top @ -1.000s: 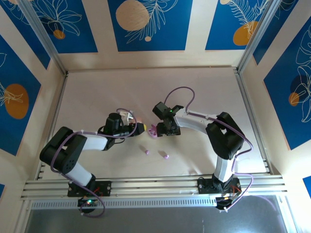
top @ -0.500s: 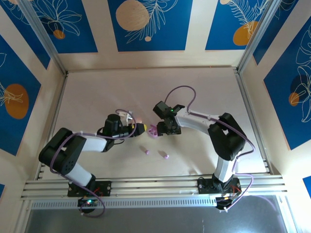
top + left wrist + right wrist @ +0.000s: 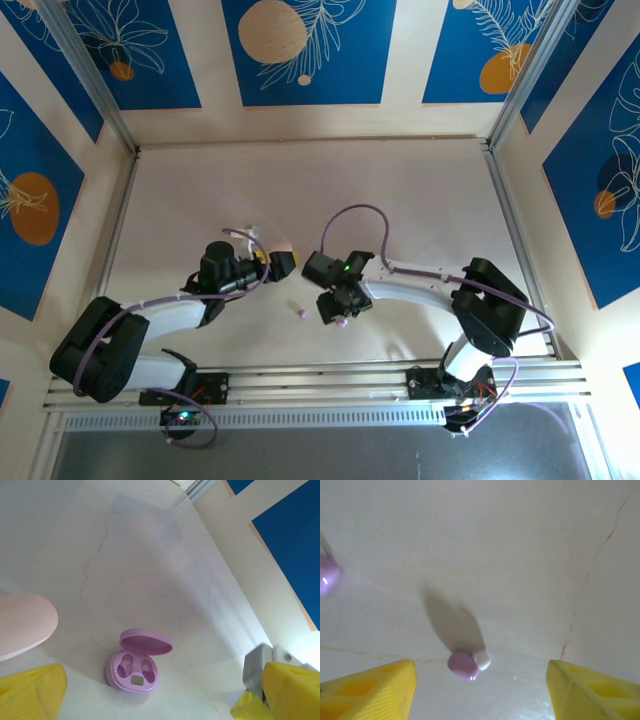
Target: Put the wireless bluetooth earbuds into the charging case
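Centring right pincer on purple earbud at 6 o'clock | jaws part open, empty; close gently | left pincer wide open, empty

we see black joints and white link shells on our left arm and right arm, each with a looping purple cable. the left tool and right tool carry yellow wedge-shaped fingers.
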